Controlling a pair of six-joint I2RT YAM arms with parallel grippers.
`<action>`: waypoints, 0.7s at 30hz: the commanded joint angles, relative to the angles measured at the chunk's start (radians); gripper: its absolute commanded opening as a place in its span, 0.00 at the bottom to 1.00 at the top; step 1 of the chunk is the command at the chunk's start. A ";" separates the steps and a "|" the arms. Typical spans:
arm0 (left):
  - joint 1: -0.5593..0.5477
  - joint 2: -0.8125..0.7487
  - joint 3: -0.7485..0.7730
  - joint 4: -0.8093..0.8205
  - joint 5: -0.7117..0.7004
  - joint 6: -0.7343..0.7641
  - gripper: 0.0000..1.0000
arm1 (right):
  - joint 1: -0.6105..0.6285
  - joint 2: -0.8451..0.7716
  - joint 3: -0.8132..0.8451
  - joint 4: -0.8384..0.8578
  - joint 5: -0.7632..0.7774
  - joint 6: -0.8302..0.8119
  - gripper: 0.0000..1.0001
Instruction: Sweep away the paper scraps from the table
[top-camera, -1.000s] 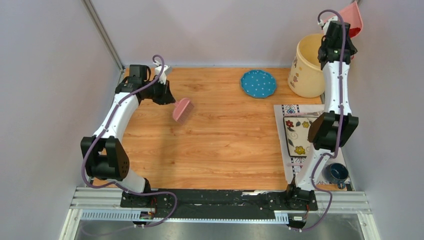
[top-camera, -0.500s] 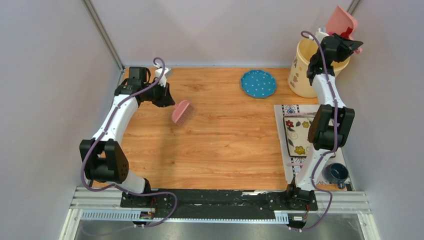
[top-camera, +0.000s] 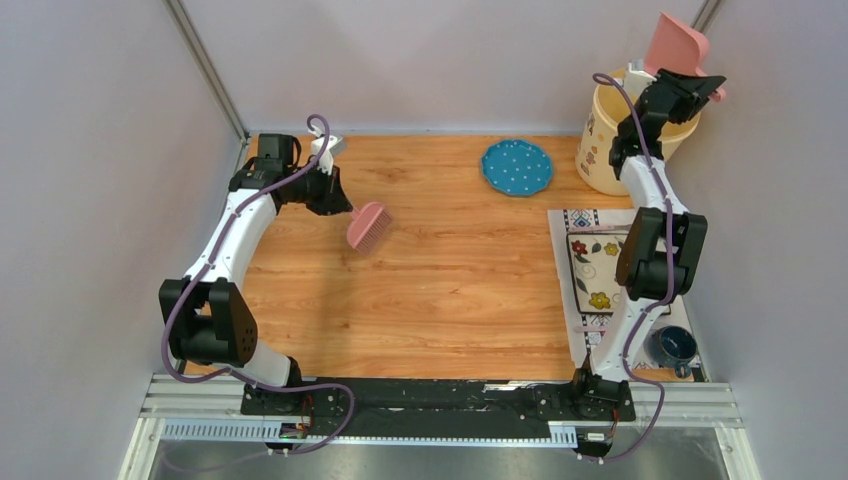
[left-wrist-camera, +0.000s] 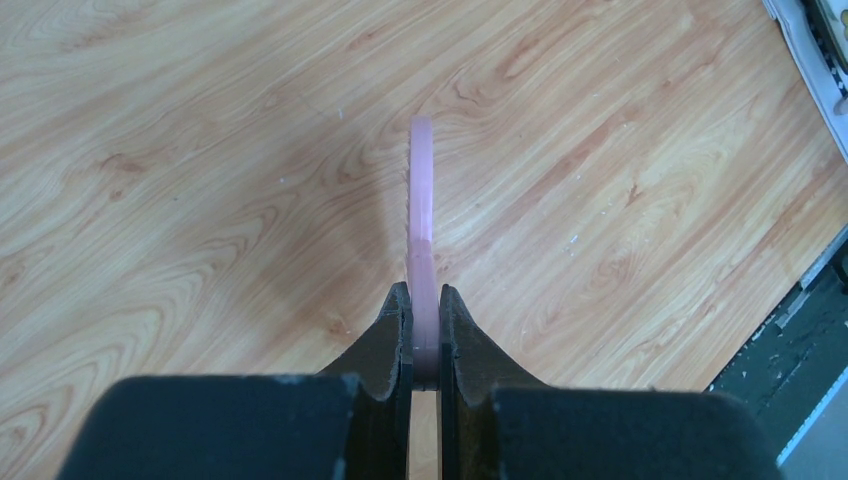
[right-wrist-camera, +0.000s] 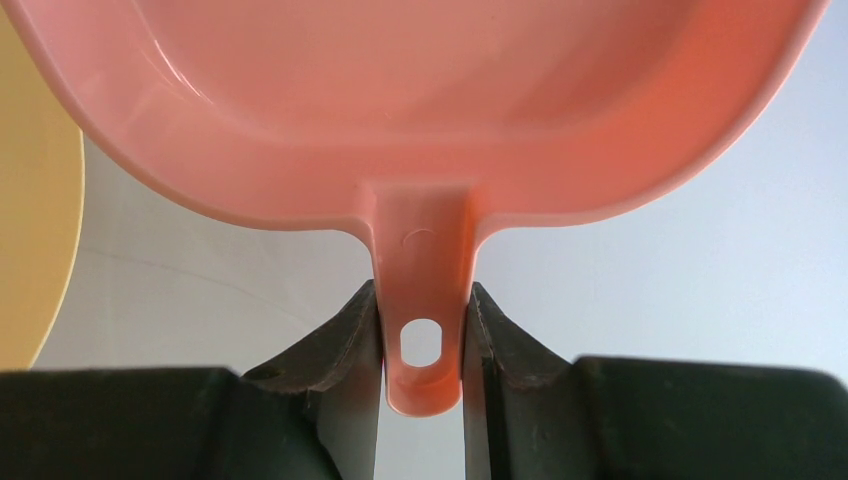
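Note:
No paper scraps show on the wooden table (top-camera: 450, 290) or in any view. My left gripper (top-camera: 340, 205) is shut on the handle of the pale pink hand brush (top-camera: 368, 227) and holds it over the table's far left. In the left wrist view the brush (left-wrist-camera: 421, 200) is edge-on between the shut jaws of the gripper (left-wrist-camera: 425, 320). My right gripper (top-camera: 690, 82) is shut on the handle of the pink dustpan (top-camera: 675, 45) and holds it tipped up above the cream bin (top-camera: 610, 140). In the right wrist view the gripper (right-wrist-camera: 422, 330) clamps the dustpan (right-wrist-camera: 420, 100), whose pan looks empty.
A blue dotted plate (top-camera: 516, 166) lies at the back centre. A white patterned placemat (top-camera: 585, 325) with a flowered square dish (top-camera: 598, 262) is on the right. A dark blue mug (top-camera: 673, 347) stands at the near right. Grey walls close in both sides.
The right gripper turned the dustpan and tipped it more upright over the bin. Red bits seen at the pan earlier no longer show. The brush barely moved.

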 joint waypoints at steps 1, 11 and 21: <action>0.008 -0.029 0.020 0.010 0.034 0.015 0.00 | 0.007 -0.082 0.081 -0.019 0.042 0.154 0.02; 0.008 -0.022 0.057 0.036 0.014 -0.037 0.00 | 0.255 -0.281 0.408 -0.762 0.035 0.758 0.00; 0.008 -0.096 0.092 0.004 -0.056 -0.048 0.00 | 0.656 -0.484 0.099 -1.321 -0.489 1.599 0.00</action>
